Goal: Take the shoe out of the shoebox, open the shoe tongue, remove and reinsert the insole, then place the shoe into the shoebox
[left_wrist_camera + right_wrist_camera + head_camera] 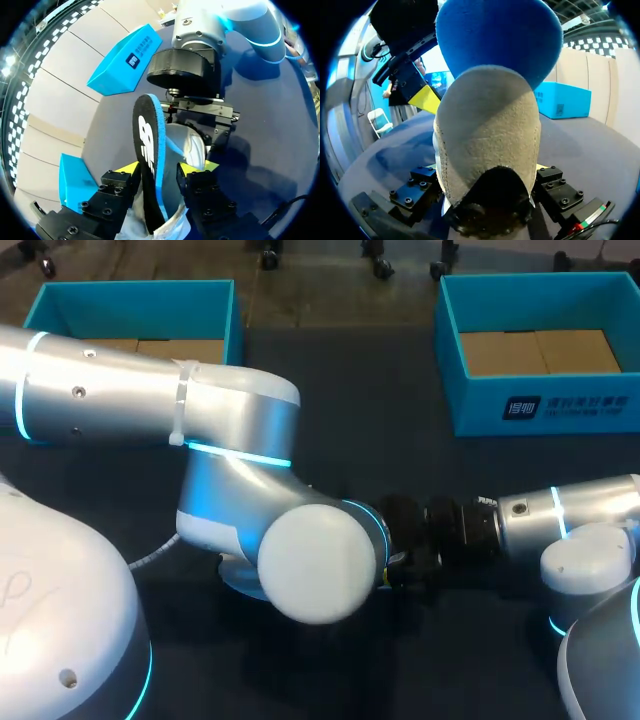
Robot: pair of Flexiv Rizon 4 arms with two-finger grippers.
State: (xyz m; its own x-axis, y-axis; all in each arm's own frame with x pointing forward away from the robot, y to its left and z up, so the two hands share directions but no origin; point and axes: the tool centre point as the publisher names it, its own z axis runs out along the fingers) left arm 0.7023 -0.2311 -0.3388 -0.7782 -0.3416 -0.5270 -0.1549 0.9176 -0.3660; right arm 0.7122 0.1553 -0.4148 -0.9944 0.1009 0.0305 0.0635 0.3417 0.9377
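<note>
The right pincer (488,169) is clamping one end of the shoe (487,135) from both sides. The left pincer (164,169) is sitting at the shoe's opening with the insole (147,145) standing up through it; whether it is actually gripping the insole I cannot tell.

The shoe is showing pale grey suede, a dark sole edge and a white lining. The insole is sticking up out of it, black with a white logo on its upper face and bright blue underneath.

In the head view both pincers are meeting in the lower middle of the frame. They are largely hidden under the left arm (230,460), while the right arm (570,510) is coming in from the right edge.

I am counting one shoe, one insole and two turquoise shoeboxes. The boxes are sitting on the dark table (350,410), the left shoebox (140,308) in the upper left of the frame and the right shoebox (545,405) in the upper right. Each is showing a brown cardboard floor.
</note>
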